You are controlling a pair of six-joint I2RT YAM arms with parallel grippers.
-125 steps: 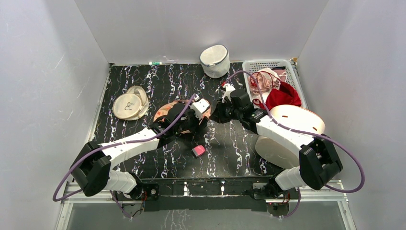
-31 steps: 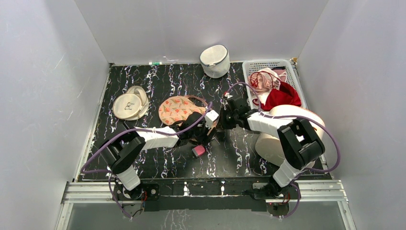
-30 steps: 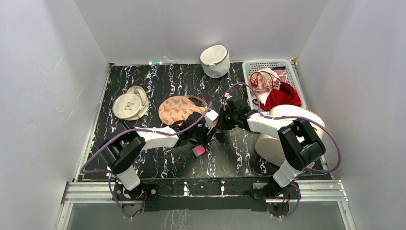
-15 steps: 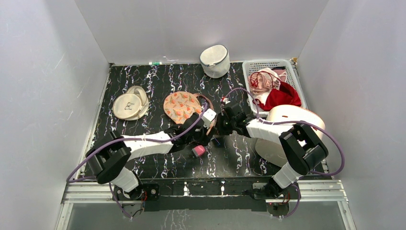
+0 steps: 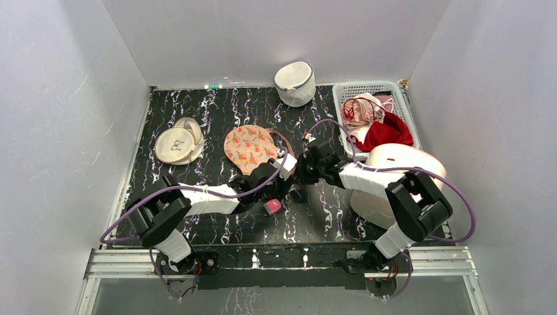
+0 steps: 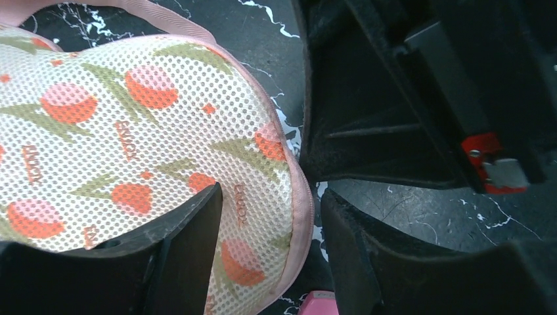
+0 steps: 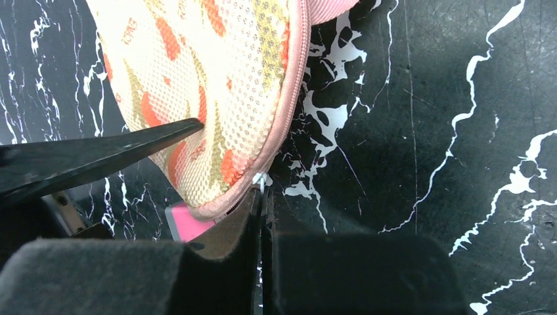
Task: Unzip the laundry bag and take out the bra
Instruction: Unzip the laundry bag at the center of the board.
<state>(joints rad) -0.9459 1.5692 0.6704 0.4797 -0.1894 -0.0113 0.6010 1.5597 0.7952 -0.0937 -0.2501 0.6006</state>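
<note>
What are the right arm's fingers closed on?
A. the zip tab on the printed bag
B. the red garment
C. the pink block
A: the right wrist view shows the right gripper shut on the small metal zip tab at the edge of the laundry bag.

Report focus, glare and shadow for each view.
Top external: evenly lit and sharp, a soft glare on the table. Left wrist: the laundry bag shows crisp mesh, the left gripper dark and underexposed. Right wrist: the bag is pale and slightly soft, the table sharp.
</note>
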